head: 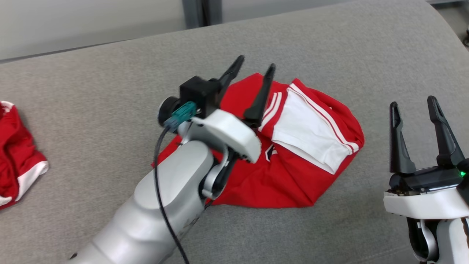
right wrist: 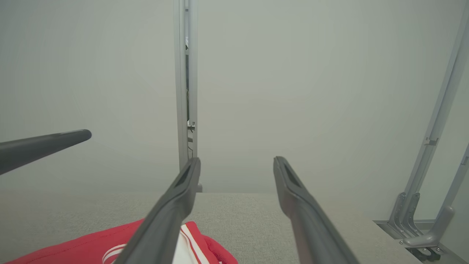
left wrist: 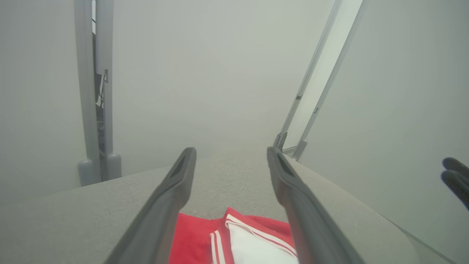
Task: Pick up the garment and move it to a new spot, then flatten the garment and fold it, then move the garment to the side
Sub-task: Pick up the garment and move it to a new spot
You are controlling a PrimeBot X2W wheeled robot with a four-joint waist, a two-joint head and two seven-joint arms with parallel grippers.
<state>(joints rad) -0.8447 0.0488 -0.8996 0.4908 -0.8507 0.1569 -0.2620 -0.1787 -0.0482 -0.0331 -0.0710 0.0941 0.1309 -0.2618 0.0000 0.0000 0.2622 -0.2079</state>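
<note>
- The garment [head: 293,165], red with white stripes and a white panel, was seen crumpled mid-surface [head: 110,73].
- The left gripper [head: 255,63] was spread open, empty, over its 11 o'clock edge.
- The right gripper [head: 412,101] was spread open at its 3 o'clock.

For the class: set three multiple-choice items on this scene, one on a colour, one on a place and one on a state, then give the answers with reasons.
1. What colour is the panel on the middle red garment?
A. blue B. black C. white
2. Where does the second red-and-white garment lie?
A. on top of the middle red garment B. at the head view's left edge C. hanging on the wall
3. How do the fingers of the left tool stand?
A. spread, nothing between them B. shut on cloth C. shut on a cable

Answers: 1 C, the panel and its stripes are white. 2 B, it lies apart on the grey upholstery. 3 A, the left wrist view shows a clear gap between them.
</note>
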